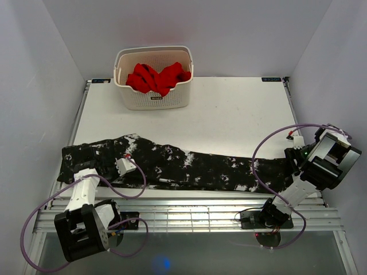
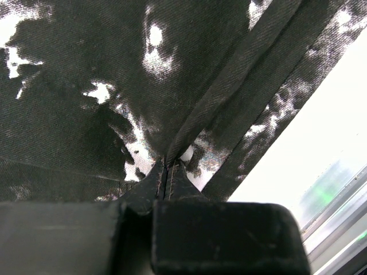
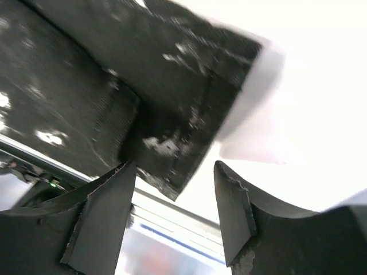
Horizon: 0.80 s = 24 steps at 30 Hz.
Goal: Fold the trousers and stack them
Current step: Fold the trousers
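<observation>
The black trousers with white speckles (image 1: 183, 169) lie flat and stretched left to right along the near part of the white table (image 1: 229, 114). My left gripper (image 1: 125, 164) rests on their left part. In the left wrist view it (image 2: 166, 172) is shut on a pinched ridge of the trousers (image 2: 86, 114) along a seam. My right gripper (image 1: 292, 159) is at their right end. In the right wrist view it (image 3: 175, 169) is open, its fingers (image 3: 109, 212) on either side of the corner of the trouser hem (image 3: 172, 143), not touching it.
A white basket (image 1: 153, 100) holding a plain red garment (image 1: 157, 77) stands at the back left of the table. A metal slatted rail (image 1: 189, 212) runs along the near edge, just in front of the trousers. Walls close in on both sides.
</observation>
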Each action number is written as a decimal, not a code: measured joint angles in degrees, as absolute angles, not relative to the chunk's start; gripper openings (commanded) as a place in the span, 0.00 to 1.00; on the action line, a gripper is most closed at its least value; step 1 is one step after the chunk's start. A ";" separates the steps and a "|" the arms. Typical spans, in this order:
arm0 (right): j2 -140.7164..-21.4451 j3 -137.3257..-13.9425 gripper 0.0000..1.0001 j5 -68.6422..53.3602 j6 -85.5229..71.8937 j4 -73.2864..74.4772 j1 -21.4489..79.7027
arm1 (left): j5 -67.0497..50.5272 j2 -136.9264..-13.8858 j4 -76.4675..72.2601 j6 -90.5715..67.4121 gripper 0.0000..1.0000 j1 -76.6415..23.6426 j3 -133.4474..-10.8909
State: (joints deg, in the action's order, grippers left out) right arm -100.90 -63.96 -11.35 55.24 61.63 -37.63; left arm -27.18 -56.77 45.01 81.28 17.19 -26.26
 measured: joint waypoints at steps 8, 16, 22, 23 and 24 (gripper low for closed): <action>-101.58 -63.26 0.54 -15.53 54.52 62.87 -37.47 | -26.65 -61.28 44.69 79.35 0.00 17.30 -28.93; -101.08 -61.93 0.51 -18.20 54.48 63.53 -37.36 | -25.91 -63.29 44.40 77.91 0.00 17.39 -30.22; -94.35 -61.95 0.57 -19.90 54.59 65.01 -37.36 | -25.56 -63.61 44.40 77.21 0.00 17.41 -30.57; -92.58 -62.02 0.61 -19.97 54.50 65.25 -37.36 | -25.54 -63.64 44.42 77.10 0.00 17.41 -30.61; -90.70 -62.04 0.62 -19.94 54.30 65.45 -37.36 | -25.52 -63.66 44.45 77.06 0.00 17.41 -30.61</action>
State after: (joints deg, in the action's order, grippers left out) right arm -90.70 -62.04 -19.94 54.30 65.45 -37.36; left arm -25.52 -63.66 44.45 77.06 17.41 -30.61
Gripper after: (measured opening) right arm 0.589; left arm 0.017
